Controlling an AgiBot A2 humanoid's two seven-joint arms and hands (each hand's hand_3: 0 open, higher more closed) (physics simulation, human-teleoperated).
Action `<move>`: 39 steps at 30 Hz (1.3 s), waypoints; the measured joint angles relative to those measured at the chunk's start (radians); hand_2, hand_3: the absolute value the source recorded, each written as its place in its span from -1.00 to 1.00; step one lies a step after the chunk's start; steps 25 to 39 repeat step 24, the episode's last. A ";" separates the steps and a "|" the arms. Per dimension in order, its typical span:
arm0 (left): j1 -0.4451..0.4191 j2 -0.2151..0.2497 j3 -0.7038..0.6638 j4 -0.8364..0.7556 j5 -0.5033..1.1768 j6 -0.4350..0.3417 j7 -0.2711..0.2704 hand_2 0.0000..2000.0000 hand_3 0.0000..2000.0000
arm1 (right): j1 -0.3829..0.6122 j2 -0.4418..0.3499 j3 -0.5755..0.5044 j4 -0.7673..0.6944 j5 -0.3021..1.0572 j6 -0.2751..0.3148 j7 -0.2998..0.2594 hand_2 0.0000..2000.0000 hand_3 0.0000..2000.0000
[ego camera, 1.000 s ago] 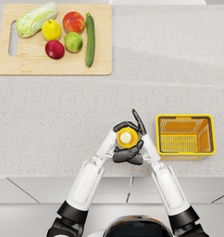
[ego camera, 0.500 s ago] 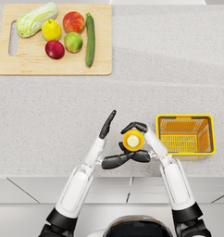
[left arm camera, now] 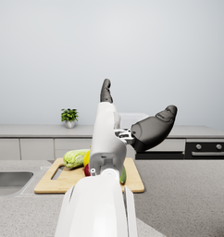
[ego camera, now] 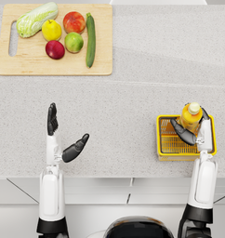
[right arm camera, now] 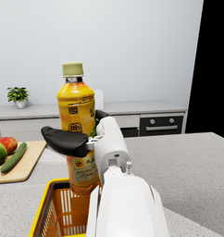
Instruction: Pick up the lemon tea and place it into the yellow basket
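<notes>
Yellow basket (ego camera: pixel 165 153) is sitting at the right edge of the counter, and the right hand (ego camera: pixel 194 132) is gripping the lemon tea (ego camera: pixel 190 116) upright right above it, fingers wrapped around the bottle's body. In the right wrist view the bottle's base is looking like it's already dipping just below the basket rim, though I can't tell if it's touching the bottom. Left hand (ego camera: pixel 58 137) is hanging well off to the side, fingers spread, holding nothing. So I'm guessing the pickup and carry are basically done; what's left is lowering it the rest of the way and letting go.
</notes>
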 measured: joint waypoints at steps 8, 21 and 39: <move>0.257 -0.010 -0.005 0.096 0.000 0.000 0.000 -1.00 -1.00 | 0.089 0.015 0.055 0.163 0.000 -0.112 0.289 -1.00 -1.00; 0.253 -0.006 -0.109 0.140 0.000 0.000 0.000 -1.00 -1.00 | 0.069 0.013 0.009 0.128 0.000 -0.120 0.311 -1.00 -1.00; 0.251 -0.006 -0.111 0.140 0.000 0.000 0.000 -1.00 -1.00 | 0.068 0.012 0.009 0.127 0.000 -0.120 0.311 -1.00 -1.00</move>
